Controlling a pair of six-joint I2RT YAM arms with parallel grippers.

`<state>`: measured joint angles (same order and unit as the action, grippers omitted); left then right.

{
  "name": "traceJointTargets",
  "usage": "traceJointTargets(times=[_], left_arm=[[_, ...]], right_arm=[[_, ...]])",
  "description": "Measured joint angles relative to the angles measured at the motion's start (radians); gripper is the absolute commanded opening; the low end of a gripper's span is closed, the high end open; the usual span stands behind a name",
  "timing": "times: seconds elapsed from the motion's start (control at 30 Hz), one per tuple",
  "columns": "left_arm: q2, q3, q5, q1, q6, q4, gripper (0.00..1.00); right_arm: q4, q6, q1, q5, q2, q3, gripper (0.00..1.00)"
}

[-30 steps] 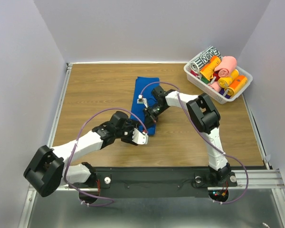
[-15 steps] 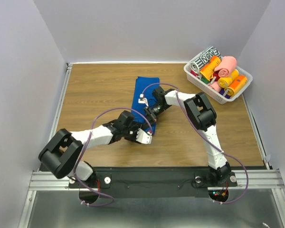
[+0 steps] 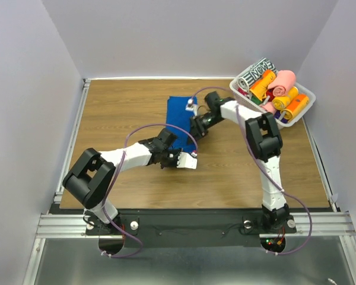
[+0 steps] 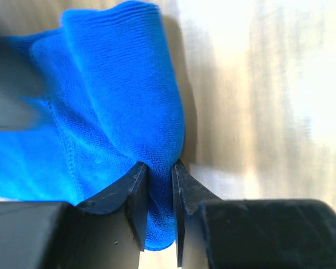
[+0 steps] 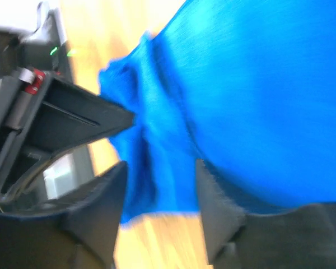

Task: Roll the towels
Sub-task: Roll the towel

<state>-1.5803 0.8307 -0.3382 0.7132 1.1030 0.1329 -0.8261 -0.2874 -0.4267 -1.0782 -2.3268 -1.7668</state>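
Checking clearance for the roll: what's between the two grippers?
A bunched fold of the blue towel. The left gripper pinches it; the right gripper stands open over it. Clearest in the left wrist view.

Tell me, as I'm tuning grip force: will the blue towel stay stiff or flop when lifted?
Probably floppy: the blue towel bunches into soft folds where the left gripper pinches it. Its ribbed, fuzzy weave likely resists slipping. It looks thin, so probably light.
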Motion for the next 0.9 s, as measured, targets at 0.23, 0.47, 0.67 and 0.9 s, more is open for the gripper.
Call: traceJointTargets(times=[0.23,0.47,0.67,0.9], left_arm=[[-0.06,0.102,-0.129,-0.011,-0.082,0.177,0.23],[-0.236,0.307,-0.32,-0.091,-0.133,0.377,0.27],[-0.426,0.508,-0.508,-0.177,-0.146,0.588,0.28],[-0.573,0.649,-0.647,-0.233,-0.148,0.758,0.32]], right_arm=[[0.031,0.03,0.217,0.108,0.206,-0.007,0.96],[0.04,-0.044,0.284,0.245,0.629,0.22,1.0],[-0.013,-0.158,0.241,0.306,0.919,0.406,1.0],[-0.02,-0.222,0.024,0.504,1.028,0.543,1.0]])
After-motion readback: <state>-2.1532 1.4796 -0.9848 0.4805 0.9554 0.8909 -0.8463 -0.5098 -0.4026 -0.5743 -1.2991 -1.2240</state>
